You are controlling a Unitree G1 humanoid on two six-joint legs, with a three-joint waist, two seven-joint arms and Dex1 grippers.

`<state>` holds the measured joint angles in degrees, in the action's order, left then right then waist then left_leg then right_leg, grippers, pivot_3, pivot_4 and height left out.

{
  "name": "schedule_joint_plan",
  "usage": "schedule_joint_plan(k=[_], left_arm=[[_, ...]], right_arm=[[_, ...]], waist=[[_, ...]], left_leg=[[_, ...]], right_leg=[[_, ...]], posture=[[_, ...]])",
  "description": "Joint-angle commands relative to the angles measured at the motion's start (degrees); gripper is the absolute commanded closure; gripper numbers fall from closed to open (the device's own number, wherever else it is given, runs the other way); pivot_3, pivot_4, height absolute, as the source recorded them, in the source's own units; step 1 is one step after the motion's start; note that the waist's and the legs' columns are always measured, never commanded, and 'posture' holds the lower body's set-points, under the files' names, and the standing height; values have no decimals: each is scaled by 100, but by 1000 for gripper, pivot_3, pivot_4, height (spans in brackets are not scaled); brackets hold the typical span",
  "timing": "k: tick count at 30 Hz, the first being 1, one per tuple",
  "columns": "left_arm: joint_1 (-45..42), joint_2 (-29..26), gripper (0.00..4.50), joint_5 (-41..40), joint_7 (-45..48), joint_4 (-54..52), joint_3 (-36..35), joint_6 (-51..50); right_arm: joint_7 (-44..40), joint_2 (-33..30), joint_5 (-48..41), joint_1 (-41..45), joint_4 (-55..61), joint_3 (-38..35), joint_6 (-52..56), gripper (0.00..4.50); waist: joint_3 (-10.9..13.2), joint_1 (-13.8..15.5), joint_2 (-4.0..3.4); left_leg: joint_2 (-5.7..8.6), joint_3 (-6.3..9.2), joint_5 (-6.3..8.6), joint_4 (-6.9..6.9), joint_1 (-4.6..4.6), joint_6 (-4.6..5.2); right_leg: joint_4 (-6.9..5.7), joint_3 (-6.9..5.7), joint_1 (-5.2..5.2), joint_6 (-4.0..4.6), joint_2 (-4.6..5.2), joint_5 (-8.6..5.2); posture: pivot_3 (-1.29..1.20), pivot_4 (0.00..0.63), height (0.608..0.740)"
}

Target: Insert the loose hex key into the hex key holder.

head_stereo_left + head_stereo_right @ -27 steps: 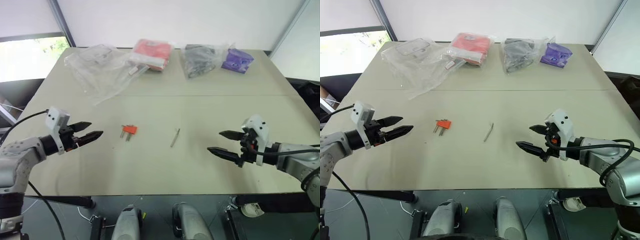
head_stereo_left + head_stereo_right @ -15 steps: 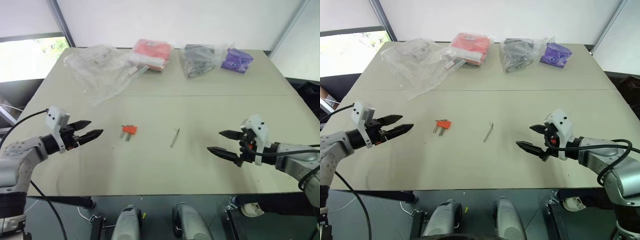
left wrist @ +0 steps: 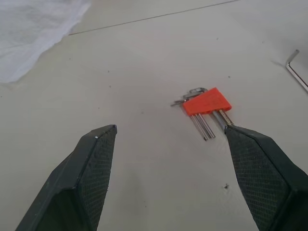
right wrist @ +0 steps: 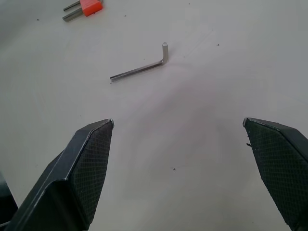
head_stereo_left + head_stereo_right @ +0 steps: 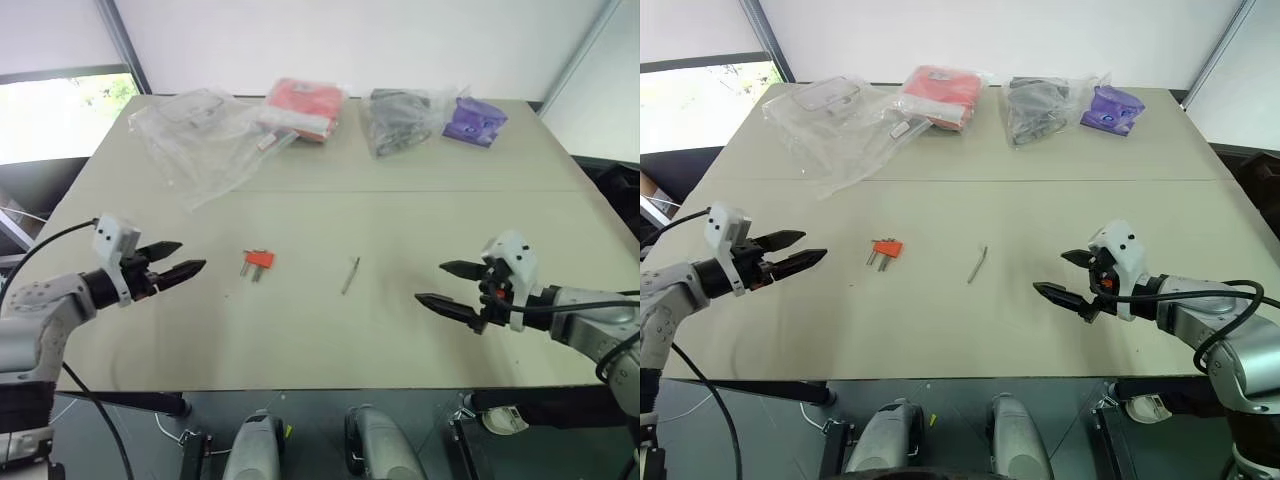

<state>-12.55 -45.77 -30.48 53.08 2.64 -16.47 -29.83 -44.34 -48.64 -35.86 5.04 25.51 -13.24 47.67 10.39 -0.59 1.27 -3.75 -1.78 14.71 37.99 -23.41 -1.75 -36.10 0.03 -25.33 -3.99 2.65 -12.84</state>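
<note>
Near the worktop's (image 5: 420,215) front edge, the left hand (image 5: 183,259) and right hand (image 5: 444,285) hovered wide and empty. Between them lay the hex key holder (image 5: 258,261) and the loose hex key (image 5: 349,275), apart. The right hand would do best pinching the key's long shank, leaving its end free for the slot.

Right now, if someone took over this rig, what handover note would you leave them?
Left gripper: open, empty, hovering left of the small red-orange plastic hex key holder.
Right gripper: open, empty, hovering right of the thin silvery bent-end loose hex key.
Both things lie apart on the beige table, key to the holder's right.
Done: nothing.
Left: pick up the key, steady the holder, insert the key.
</note>
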Motion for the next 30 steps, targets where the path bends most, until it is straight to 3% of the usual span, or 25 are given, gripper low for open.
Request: schedule_joint_plan(k=[1,5,9,15,19,24,30], left_arm=[[-261,-77,766,38,176,50,-2,209],[-566,-345,766,140,784,175,285,363],[-998,-556,766,358,1396,428,704,564],[-1619,-620,766,822,2044,943,1286,1063],[-1631,-528,766,853,1994,914,1310,1062],[-1292,-348,766,796,1709,550,1206,966],[-909,-251,766,643,1395,67,994,700]], right_arm=[[19,36,-1,105,26,-84,-156,0],[85,251,-160,673,23,123,-64,0],[83,694,18,1419,-188,882,-144,0],[313,2234,1440,2702,-1600,2872,-1194,0],[307,2986,2243,3199,-2890,3554,-2107,0],[114,3673,2847,3803,-4814,3836,-3163,0],[-218,4167,2994,4463,-6613,3510,-4013,0]], waist=[[0,6,0],[0,-7,0],[0,-22,1],[0,-39,-1],[1,-15,-3],[1,-20,-2],[1,-42,-2]], left_leg=[[0,0,0,0,0,0],[1,-2,0,2,0,0],[-2,0,0,1,3,0],[-2,0,-1,2,0,1],[-2,0,-1,1,-5,1],[0,-10,-1,3,-11,1],[-5,-7,-1,2,-4,1]], right_leg=[[0,0,0,0,0,0],[-1,0,0,-1,0,1],[-5,0,-1,1,-7,1],[-9,1,-4,0,-9,2],[-13,0,-9,-11,-11,7],[-9,0,-8,-26,0,14],[-21,0,-9,-28,-6,15]], posture=[[0,150,739],[0,150,739],[0,150,739],[0,150,739],[0,150,739],[0,150,739],[0,150,739]])
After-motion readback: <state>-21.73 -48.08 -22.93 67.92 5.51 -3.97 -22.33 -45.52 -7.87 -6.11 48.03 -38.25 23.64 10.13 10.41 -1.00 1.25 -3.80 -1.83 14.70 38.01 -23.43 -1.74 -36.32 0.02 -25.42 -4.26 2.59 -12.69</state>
